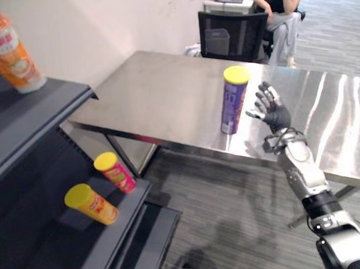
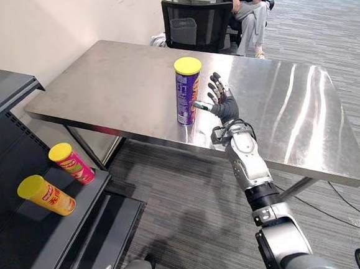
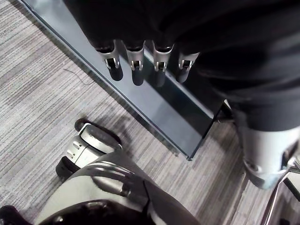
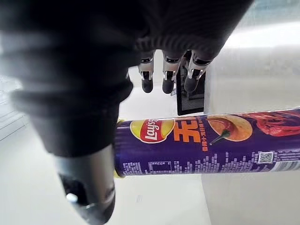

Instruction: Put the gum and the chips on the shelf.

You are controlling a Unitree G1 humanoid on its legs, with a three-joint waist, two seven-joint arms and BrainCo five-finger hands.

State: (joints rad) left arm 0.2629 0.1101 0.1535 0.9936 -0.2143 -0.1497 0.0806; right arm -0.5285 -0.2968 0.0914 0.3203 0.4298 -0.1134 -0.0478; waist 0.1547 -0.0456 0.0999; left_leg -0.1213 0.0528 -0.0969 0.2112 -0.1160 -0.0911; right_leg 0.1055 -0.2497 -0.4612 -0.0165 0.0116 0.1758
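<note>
Right hand [image 2: 223, 108] is up at the tabletop [image 2: 114, 90] edge, fingers spread wide, holding nothing, just beside the purple chips can [image 2: 187, 91] standing upright near that edge. On the shelf [image 1: 121, 223], a yellow can [image 1: 92, 205] and a red can [image 1: 115, 172] stand upright. Left hand [image 3: 136, 65] hangs low with straight, loose fingers.

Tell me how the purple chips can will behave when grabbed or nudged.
The purple can stands tall and narrow on the smooth steel table, so a high nudge from the open right hand would probably tip it. Once down, its round body would likely roll.
</note>
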